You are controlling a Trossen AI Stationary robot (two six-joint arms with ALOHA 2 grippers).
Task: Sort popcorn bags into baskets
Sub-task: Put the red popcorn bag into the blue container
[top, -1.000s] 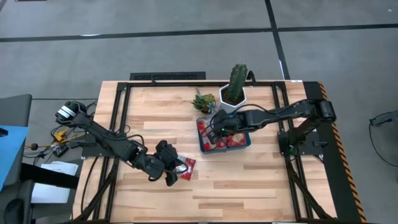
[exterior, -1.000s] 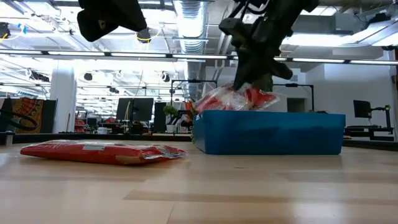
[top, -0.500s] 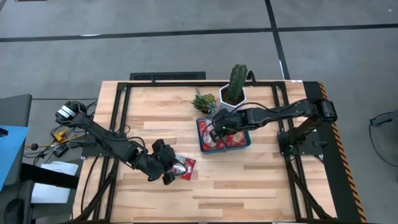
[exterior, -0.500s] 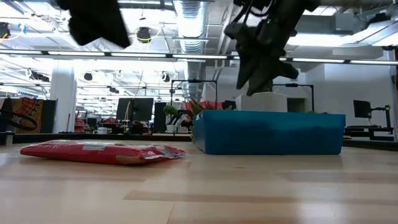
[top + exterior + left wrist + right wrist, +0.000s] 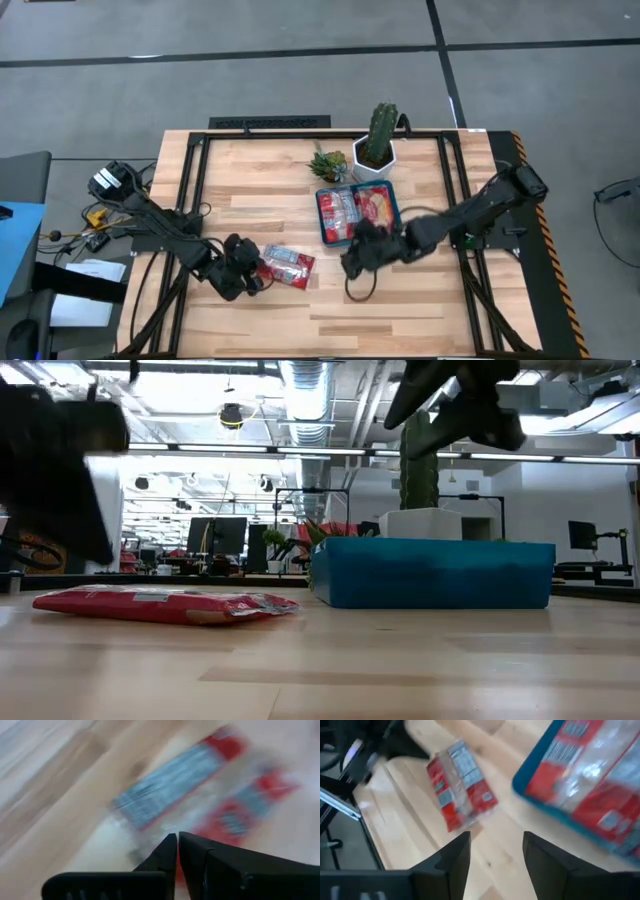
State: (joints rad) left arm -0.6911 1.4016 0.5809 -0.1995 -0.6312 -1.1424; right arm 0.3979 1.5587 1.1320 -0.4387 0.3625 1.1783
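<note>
On the wooden desk (image 5: 400, 290), at about nine o'clock from the shallow teal-blue rectangular tray (image 5: 396, 209), your last loose flat red popcorn packet lies alone; several more red packets (image 5: 356, 212) already sit inside the tray. Your left claw (image 5: 243, 279) hovers at the packet's nine o'clock edge with its fingers (image 5: 172, 851) pinched nearly together and gripping nothing. Your right claw (image 5: 354, 262) hangs just off the tray's seven o'clock corner, fingers (image 5: 454, 854) half open and empty.

The risk, as I judge it: a narrow claw may shove the slick packet along the desk rather than pinch it. The two claws are also near each other, so a shared reach could clash.

You have open desk toward six o'clock. At twelve o'clock of the tray, the white hexagonal cactus pot (image 5: 376, 160) and small spiky plant (image 5: 328, 163) crowd it.
</note>
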